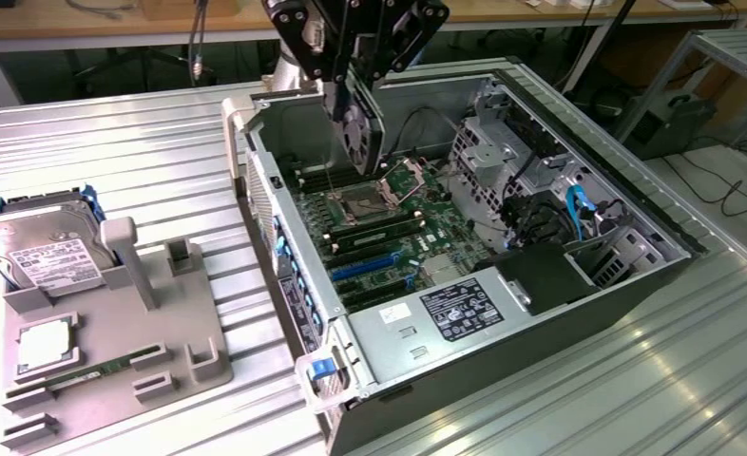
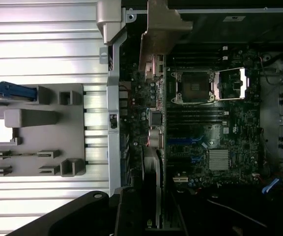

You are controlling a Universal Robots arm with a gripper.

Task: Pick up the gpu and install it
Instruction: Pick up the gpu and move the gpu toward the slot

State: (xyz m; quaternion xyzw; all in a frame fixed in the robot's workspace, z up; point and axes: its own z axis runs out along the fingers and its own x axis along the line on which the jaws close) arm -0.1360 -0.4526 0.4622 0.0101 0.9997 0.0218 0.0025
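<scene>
I see the ribbed metal worktop (image 1: 120,152) carrying an open computer case (image 1: 564,123) directly below the gripper (image 1: 354,85), with the motherboard (image 1: 399,228) facing up inside it. Well off to the exterior view's left of the gripper sits a gray holder tray (image 1: 107,351) with a hard drive (image 1: 44,252) and a memory stick (image 1: 88,372). The gripper is clamped on the gpu (image 1: 363,142), which hangs on edge over the motherboard. They do not touch.
</scene>
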